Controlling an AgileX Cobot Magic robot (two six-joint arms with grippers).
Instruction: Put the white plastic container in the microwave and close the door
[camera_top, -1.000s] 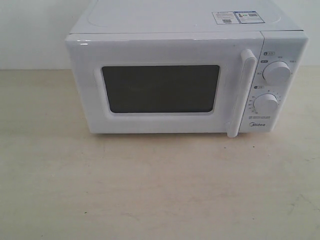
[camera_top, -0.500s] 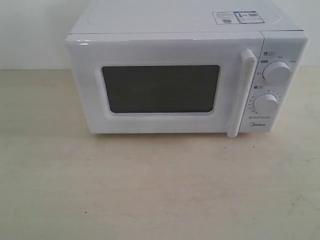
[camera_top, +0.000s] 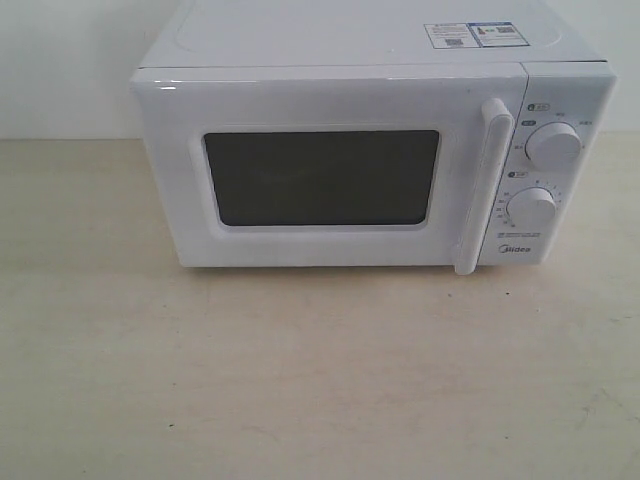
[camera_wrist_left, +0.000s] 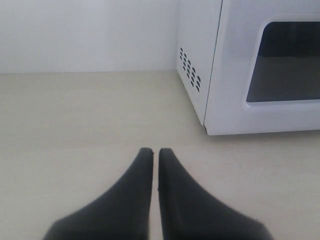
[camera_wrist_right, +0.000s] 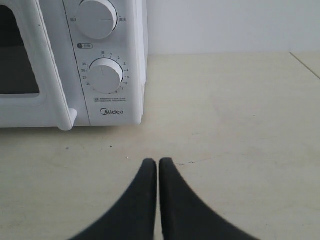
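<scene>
Nothing moved since the earlier frames — microwave (camera_top: 370, 100) on the bench (camera_top: 320, 380), door (camera_top: 320, 100) shut, white plastic container unseen, maybe inside; left tool (camera_wrist_left: 154, 151) and right tool (camera_wrist_right: 158, 161) pinched closed, empty, nearer — likely done, else open a tool for the handle (camera_top: 487, 185).

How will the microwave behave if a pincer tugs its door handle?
The microwave looks boxy and wide-based, so tipping seems unlikely. It sits on a smooth table, so it may slide toward the pull. The glossy bar handle could be slippery to grip.

microwave (camera_top: 340, 95): 1 | door (camera_top: 320, 180): 1 | dials (camera_top: 553, 144): 2 | stickers (camera_top: 470, 35): 2 | end effectors (camera_wrist_left: 154, 151) (camera_wrist_right: 158, 161): 2
</scene>
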